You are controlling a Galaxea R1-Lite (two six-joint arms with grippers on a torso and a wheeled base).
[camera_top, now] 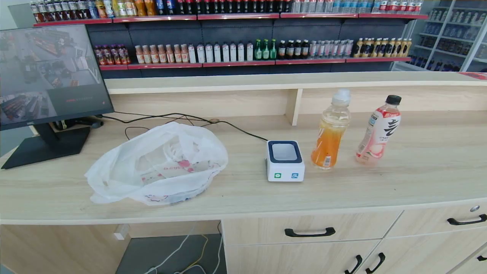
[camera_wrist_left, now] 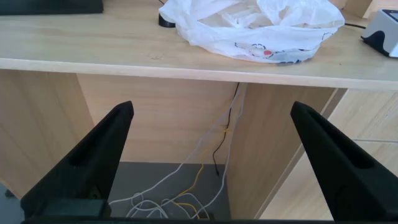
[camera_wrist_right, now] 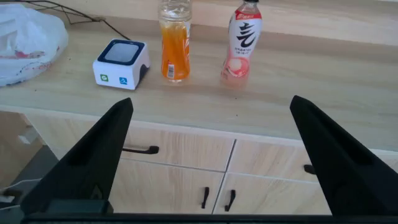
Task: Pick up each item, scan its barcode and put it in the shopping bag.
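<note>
An orange drink bottle (camera_top: 331,131) (camera_wrist_right: 174,42) with a white cap stands on the wooden counter (camera_top: 243,186), right of the white barcode scanner (camera_top: 285,160) (camera_wrist_right: 121,64). A pink peach drink bottle (camera_top: 378,131) (camera_wrist_right: 242,42) with a black cap stands further right. The white plastic shopping bag (camera_top: 159,163) (camera_wrist_left: 258,28) lies crumpled on the counter's left, with something inside. My left gripper (camera_wrist_left: 211,155) is open, below the counter edge in front of the bag. My right gripper (camera_wrist_right: 211,155) is open, low in front of the cabinet, facing the bottles.
A monitor (camera_top: 47,74) on a black stand sits at the counter's far left, with cables (camera_top: 182,118) running behind the bag to the scanner. Drawers with black handles (camera_top: 310,232) lie below the counter. Cables (camera_wrist_left: 186,193) hang in the gap under the counter. Drink shelves line the back wall.
</note>
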